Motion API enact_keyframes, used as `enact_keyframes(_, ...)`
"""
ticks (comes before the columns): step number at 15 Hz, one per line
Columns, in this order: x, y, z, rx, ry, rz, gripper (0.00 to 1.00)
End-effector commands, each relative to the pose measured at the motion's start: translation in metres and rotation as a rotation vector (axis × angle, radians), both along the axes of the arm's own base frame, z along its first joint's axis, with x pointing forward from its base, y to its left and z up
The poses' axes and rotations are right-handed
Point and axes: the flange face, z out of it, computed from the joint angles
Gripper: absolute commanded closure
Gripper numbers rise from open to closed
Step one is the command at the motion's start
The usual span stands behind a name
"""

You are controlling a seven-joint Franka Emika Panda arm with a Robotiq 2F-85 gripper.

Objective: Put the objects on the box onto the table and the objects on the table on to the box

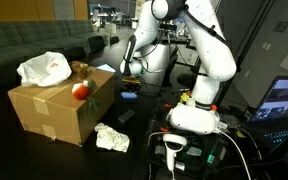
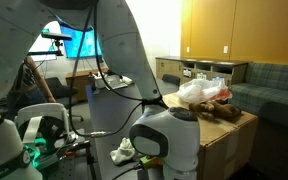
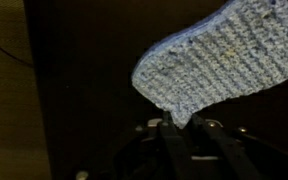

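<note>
In the wrist view my gripper (image 3: 181, 117) is shut on the lower tip of a light blue sponge, which spreads out above the dark table (image 3: 74, 90). In an exterior view the gripper (image 1: 128, 72) hovers just past the right corner of the brown cardboard box (image 1: 54, 112), with the blue sponge (image 1: 130, 95) below it. On the box lie a white plastic bag (image 1: 44, 68), a red apple (image 1: 81, 91) and a brown item (image 1: 81, 69). A crumpled white item (image 1: 111, 138) lies on the table in front of the box.
A small dark object (image 1: 124, 116) lies on the table beside the box. The robot's white base (image 1: 194, 115) and cables stand to the right. From the opposite side, the arm (image 2: 164, 135) blocks much of the box (image 2: 229, 140). A monitor (image 2: 69, 42) glows behind.
</note>
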Motion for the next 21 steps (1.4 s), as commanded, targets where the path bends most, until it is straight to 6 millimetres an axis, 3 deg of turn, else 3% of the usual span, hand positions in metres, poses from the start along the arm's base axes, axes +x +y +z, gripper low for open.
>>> enact_keyframes(1, 0.014, -0.021, -0.001, -0.085, 0.045, -0.117, 0.95)
enact_keyframes(5, 0.034, -0.028, -0.001, -0.113, 0.084, -0.175, 0.95)
enact_keyframes(6, 0.04, -0.028, -0.001, -0.114, 0.091, -0.184, 0.53)
enact_keyframes(8, 0.051, -0.026, 0.0, -0.114, 0.103, -0.187, 0.47)
enact_keyframes(14, 0.061, -0.012, 0.015, -0.113, 0.127, -0.113, 0.02)
enact_keyframes(21, 0.045, 0.041, 0.075, -0.127, 0.165, 0.232, 0.0)
